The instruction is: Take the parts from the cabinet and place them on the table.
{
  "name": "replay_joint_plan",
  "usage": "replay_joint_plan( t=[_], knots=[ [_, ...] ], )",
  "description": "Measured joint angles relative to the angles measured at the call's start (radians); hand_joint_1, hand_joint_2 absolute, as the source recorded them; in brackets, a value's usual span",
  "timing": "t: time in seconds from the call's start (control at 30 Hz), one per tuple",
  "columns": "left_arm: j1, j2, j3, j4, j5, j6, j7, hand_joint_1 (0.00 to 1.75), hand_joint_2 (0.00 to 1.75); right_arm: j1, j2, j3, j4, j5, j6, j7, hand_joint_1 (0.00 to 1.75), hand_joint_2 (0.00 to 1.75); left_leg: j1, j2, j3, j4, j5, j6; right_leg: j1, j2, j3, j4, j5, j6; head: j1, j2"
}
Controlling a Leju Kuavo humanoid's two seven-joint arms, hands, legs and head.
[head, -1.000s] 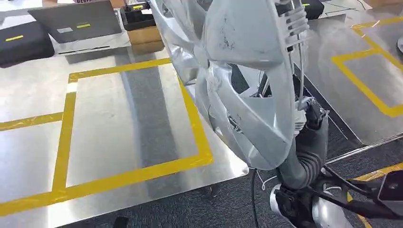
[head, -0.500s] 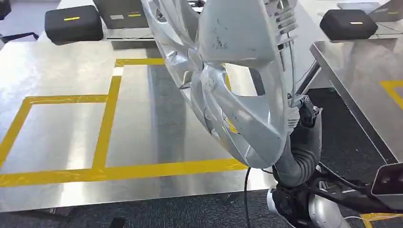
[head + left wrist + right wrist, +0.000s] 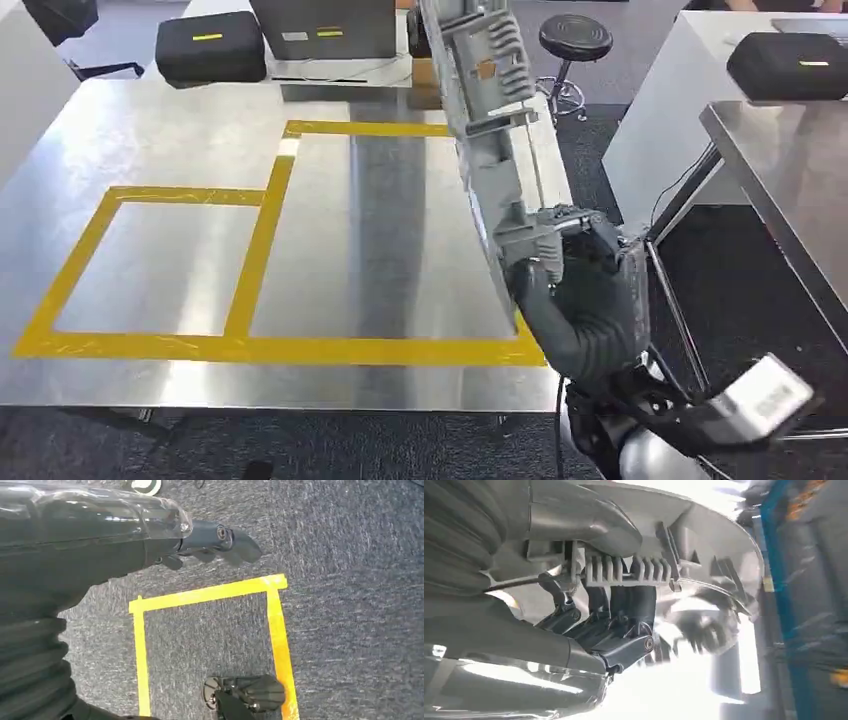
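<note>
The right hand (image 3: 560,245) grips a silver wheel cover (image 3: 495,130) by its lower rim, holding it upright and nearly edge-on above the right edge of the steel table (image 3: 180,130). In the right wrist view the dark fingers (image 3: 624,625) curl around the ribbed back of the cover. Yellow tape (image 3: 265,255) marks rectangles on the table top. Two black cases (image 3: 210,45) lie at the far side, beside a grey laptop (image 3: 325,25), and a black stool (image 3: 575,40) stands beyond. The left hand (image 3: 210,542) hangs over grey carpet (image 3: 350,555) holding nothing, its fingers loosely apart.
</note>
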Motion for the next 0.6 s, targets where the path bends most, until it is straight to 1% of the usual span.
replay_joint_plan(
  t=[0.1, 0.17, 0.27, 0.3, 0.33, 0.37, 0.47, 0.57, 0.6],
  knots=[
    [-0.006, -0.001, -0.002, 0.000, -0.011, -0.007, 0.012, 0.00, 1.75, -0.018, 0.029, 0.038, 0.103, -0.004, 0.007, 0.010, 1.75, 1.75, -0.001, 0.012, 0.003, -0.004, 0.000, 0.000, 0.000, 0.010, 0.000, 0.000, 0.002, -0.001, -0.003, 0.000],
    [-0.014, -0.007, -0.005, -0.001, -0.020, -0.016, 0.019, 0.00, 1.75, -0.047, 0.049, 0.061, 0.176, 0.035, -0.007, 0.025, 1.75, 1.75, -0.001, 0.015, 0.005, -0.006, 0.000, 0.000, 0.000, 0.013, 0.000, 0.000, 0.002, -0.001, -0.005, 0.000],
    [-0.031, -0.020, -0.017, -0.001, -0.058, -0.041, 0.044, 0.00, 1.75, -0.112, 0.080, 0.112, 0.306, 0.319, -0.083, 0.110, 1.75, 1.75, -0.001, 0.017, 0.004, -0.007, 0.000, -0.001, 0.000, 0.014, 0.000, -0.001, 0.002, -0.002, -0.006, 0.000],
    [-0.037, -0.023, -0.024, -0.001, -0.071, -0.047, 0.053, 0.00, 1.75, -0.138, 0.092, 0.126, 0.356, 0.402, -0.101, 0.131, 1.75, 1.75, -0.001, 0.018, 0.004, -0.007, 0.000, -0.001, 0.000, 0.014, 0.000, -0.001, 0.002, -0.002, -0.007, 0.000],
    [-0.043, -0.027, -0.030, -0.001, -0.084, -0.054, 0.064, 0.00, 1.75, -0.165, 0.104, 0.137, 0.414, 0.461, -0.104, 0.147, 1.75, 1.75, -0.001, 0.018, 0.004, -0.007, 0.000, -0.001, 0.000, 0.014, -0.001, -0.001, 0.002, -0.002, -0.006, 0.000],
    [-0.050, -0.030, -0.034, -0.001, -0.093, -0.061, 0.073, 0.00, 1.75, -0.194, 0.115, 0.146, 0.467, 0.488, -0.096, 0.151, 1.75, 1.75, -0.001, 0.019, 0.004, -0.007, 0.000, -0.001, 0.000, 0.014, -0.001, -0.001, 0.002, -0.002, -0.005, 0.000],
    [-0.066, -0.035, -0.056, -0.001, -0.116, -0.073, 0.090, 0.00, 1.75, -0.273, 0.153, 0.168, 0.638, 0.495, -0.060, 0.153, 1.75, 1.75, -0.001, 0.023, 0.005, -0.008, -0.001, -0.001, 0.000, 0.018, 0.000, -0.003, 0.002, -0.002, -0.005, 0.000],
    [-0.076, -0.039, -0.073, -0.001, -0.124, -0.080, 0.092, 0.00, 1.75, -0.318, 0.189, 0.190, 0.786, 0.502, -0.025, 0.139, 1.75, 1.75, -0.001, 0.022, 0.005, -0.008, -0.001, -0.001, 0.000, 0.019, 0.000, -0.004, 0.003, -0.003, -0.005, 0.000],
    [-0.077, -0.039, -0.075, -0.001, -0.126, -0.081, 0.092, 0.00, 1.75, -0.327, 0.199, 0.197, 0.818, 0.502, -0.018, 0.139, 1.75, 1.75, -0.001, 0.022, 0.005, -0.008, -0.001, -0.001, -0.001, 0.019, 0.000, -0.004, 0.003, -0.003, -0.005, 0.000]
  ],
)
